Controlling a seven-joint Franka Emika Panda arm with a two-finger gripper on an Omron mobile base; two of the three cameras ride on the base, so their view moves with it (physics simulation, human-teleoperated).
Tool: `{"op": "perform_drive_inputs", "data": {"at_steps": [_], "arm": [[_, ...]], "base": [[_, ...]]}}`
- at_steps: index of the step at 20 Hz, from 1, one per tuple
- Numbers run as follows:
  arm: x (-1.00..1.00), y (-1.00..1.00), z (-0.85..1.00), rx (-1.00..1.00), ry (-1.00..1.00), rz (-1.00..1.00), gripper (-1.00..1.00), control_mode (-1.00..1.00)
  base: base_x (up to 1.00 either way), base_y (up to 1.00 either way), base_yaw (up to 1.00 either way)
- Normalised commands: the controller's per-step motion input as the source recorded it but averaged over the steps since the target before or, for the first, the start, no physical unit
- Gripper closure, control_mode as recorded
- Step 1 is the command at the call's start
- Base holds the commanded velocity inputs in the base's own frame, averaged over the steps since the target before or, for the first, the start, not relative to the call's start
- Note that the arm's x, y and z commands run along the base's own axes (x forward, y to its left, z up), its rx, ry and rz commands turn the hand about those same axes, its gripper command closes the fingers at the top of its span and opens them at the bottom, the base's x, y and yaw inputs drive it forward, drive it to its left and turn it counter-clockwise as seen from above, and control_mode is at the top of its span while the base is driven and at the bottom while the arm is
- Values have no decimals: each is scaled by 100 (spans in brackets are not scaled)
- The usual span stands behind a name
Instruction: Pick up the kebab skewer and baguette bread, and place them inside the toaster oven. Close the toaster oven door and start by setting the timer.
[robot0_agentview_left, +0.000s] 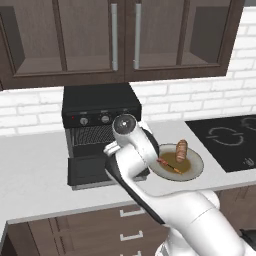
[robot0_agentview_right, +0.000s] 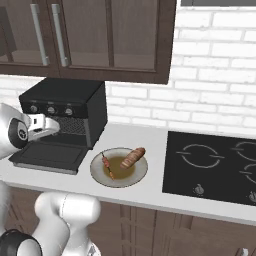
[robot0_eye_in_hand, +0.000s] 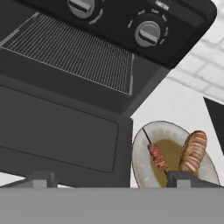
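Lowered toaster oven door (robot0_eye_in_hand: 57, 131) leaves wire rack (robot0_eye_in_hand: 74, 54) reachable.

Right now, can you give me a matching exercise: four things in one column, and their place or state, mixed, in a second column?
1. kebab skewer
2. baguette bread
3. toaster oven door
4. gripper

a. folded down, open
b. on the plate, nearer the oven
c. open, holding nothing
d. on the plate, farther from the oven

Pairs: 1-b, 2-d, 3-a, 4-c

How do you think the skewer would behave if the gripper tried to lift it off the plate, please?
The skewer is thin and lies flat on the plate, so it probably offers little to grip. Its round stick may roll or slip. It looks light and stiff.
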Motion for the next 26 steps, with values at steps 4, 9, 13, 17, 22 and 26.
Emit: {"op": "perform_drive_inputs", "data": {"at_steps": [4,9,13,17,22,26], "arm": [[48,31,-4,0,-1,0,-100,-100],[46,37,-5,0,1,0,-100,-100],[19,28,-40,-2,-7,0,-100,-100],[25,20,-41,-3,0,0,-100,-100],[35,4,-8,0,0,0,-100,-100],[23,4,0,-5,0,0,-100,-100]], "base": [[0,0,0],[0,0,0],[0,0,0],[0,0,0],[0,0,0],[0,0,0]]}}
